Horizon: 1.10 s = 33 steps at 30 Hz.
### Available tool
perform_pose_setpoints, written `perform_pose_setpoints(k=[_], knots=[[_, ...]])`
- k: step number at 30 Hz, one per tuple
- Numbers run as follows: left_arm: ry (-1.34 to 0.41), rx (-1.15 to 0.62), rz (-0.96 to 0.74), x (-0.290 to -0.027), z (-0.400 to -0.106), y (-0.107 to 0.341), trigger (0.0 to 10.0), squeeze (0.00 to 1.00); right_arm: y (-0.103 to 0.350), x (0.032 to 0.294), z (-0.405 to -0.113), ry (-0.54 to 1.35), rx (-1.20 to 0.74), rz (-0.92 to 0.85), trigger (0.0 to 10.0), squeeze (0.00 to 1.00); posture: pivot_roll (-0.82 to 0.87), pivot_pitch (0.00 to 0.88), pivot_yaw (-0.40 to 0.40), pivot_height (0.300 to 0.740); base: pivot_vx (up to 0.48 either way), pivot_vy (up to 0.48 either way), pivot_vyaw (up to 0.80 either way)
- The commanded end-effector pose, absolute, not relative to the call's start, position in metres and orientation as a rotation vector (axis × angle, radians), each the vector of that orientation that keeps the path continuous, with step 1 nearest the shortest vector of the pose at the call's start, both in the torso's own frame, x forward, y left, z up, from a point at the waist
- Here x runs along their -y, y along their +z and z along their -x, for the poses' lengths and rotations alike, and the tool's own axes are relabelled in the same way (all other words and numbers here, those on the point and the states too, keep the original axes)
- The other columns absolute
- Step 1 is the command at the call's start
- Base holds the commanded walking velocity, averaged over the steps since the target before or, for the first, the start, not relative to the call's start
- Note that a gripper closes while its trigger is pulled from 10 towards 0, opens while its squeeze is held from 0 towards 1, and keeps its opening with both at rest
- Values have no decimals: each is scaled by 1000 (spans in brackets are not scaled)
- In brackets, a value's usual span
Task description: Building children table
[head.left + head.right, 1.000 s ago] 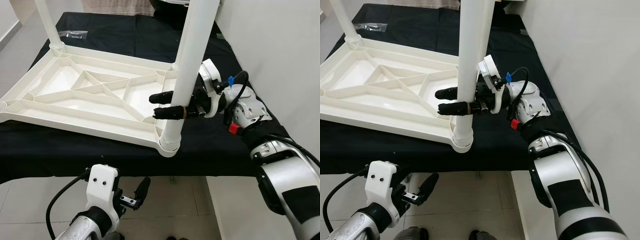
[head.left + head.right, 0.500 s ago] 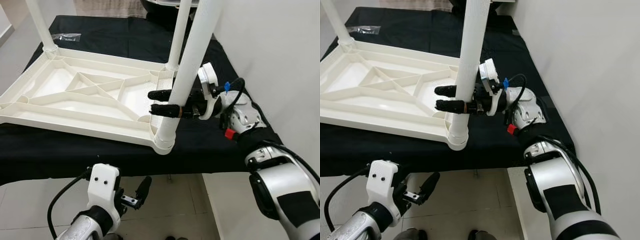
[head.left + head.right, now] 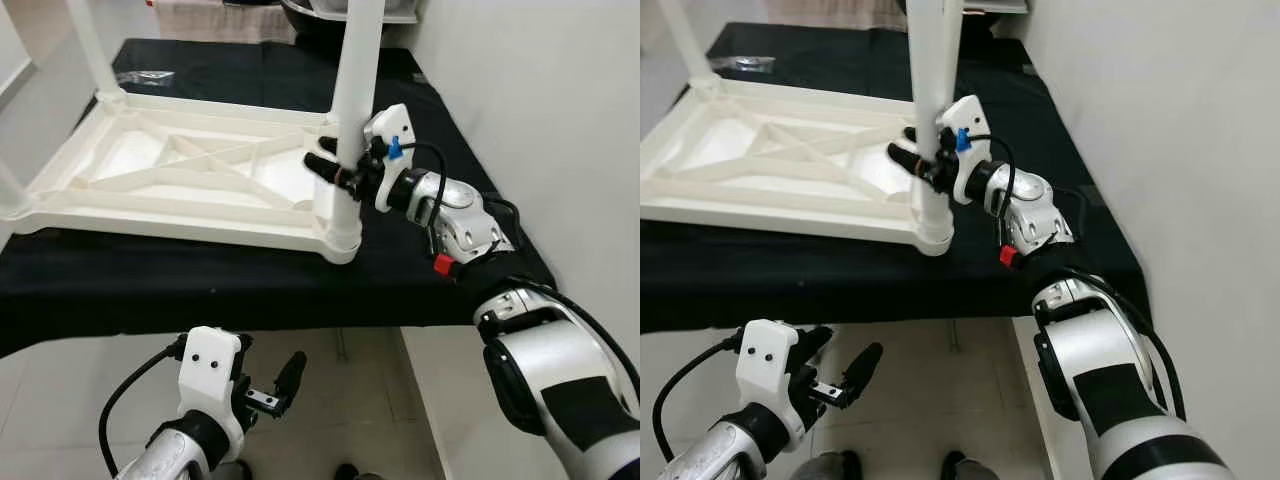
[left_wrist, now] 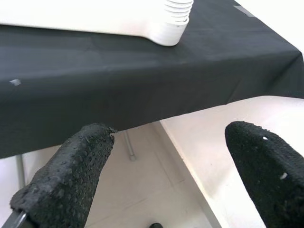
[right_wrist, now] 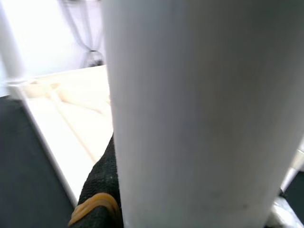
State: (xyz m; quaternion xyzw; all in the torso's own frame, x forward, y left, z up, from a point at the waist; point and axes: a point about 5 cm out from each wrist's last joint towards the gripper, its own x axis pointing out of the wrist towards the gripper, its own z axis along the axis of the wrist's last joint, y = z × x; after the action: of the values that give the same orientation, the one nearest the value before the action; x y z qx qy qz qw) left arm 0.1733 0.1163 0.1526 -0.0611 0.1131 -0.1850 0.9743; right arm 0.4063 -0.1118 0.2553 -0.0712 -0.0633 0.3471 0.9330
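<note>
On a black-draped tabletop (image 3: 250, 285), an upturned white children's table (image 3: 190, 180), ribbed underside up, lying flat with legs rising from its corners. At the near right corner, a white leg (image 3: 352, 100) standing upright in a ringed socket (image 3: 341, 240) just inside the tabletop's front edge. Around that leg, partway up, the right pincer (image 3: 338, 170), black fingers (image 3: 318, 165) clamped on either side of the tube, silver arm reaching in from the right beside a white wall (image 3: 540, 110). Seen close from the right wrist, the leg (image 5: 199, 114) pressed against one finger (image 5: 97, 199) ringed with an orange band (image 5: 95, 203). At the far left corner, another leg (image 3: 88, 45) upright; a further one (image 3: 8, 190) at the near left edge. Far back on the cloth, a small clear bag (image 3: 150, 75), close behind the children's table's far left corner. Below the tabletop's front edge, over pale floor (image 3: 340, 400), the left pincer (image 3: 275, 385) hanging idle, fingers (image 4: 71, 175) spread wide apart and holding nothing, with the socket and the cloth edge ahead of it.
</note>
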Motion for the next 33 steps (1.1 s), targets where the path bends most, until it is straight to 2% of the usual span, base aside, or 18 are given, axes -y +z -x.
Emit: perform_pose_setpoints(k=[1,6,8,9,11,17,27,29,30,33], knots=[[-369,-254,122,-115,-173,148,10000,0,206,127,-408,566,-103,123,10000,0,178,242,-107,740,0,0,0],[-369,-253,124,-115,-173,148,10000,0,204,126,-410,489,-119,127,10000,0,178,242,-107,740,0,0,0],[-369,-252,126,-115,-174,148,10000,0,204,124,-414,313,-125,11,10000,0,176,246,-110,740,0,0,0],[-369,-252,126,-115,-174,148,10000,0,204,124,-414,313,-125,11,10000,0,176,246,-110,740,0,0,0],[-370,-252,128,-115,-174,148,10000,0,200,124,-415,167,-149,-72,10000,0,173,246,-108,740,0,0,0],[-371,-253,128,-115,-173,148,10000,0,191,119,-413,46,-194,-128,10000,0,172,241,-108,740,0,0,0],[-373,-253,127,-114,-172,148,10000,0,196,109,-413,-113,-158,-122,10000,0,184,223,-113,740,0,0,0],[-373,-254,126,-114,-172,148,10000,0,198,107,-412,-170,-141,-140,10000,0,185,220,-111,740,0,0,0],[-374,-255,124,-115,-171,147,10000,0,199,102,-408,-289,-105,-182,10000,0,187,215,-110,740,0,0,0],[-375,-256,124,-115,-172,147,10000,0,200,100,-406,-346,-87,-199,10000,0,187,209,-110,740,0,0,0]])
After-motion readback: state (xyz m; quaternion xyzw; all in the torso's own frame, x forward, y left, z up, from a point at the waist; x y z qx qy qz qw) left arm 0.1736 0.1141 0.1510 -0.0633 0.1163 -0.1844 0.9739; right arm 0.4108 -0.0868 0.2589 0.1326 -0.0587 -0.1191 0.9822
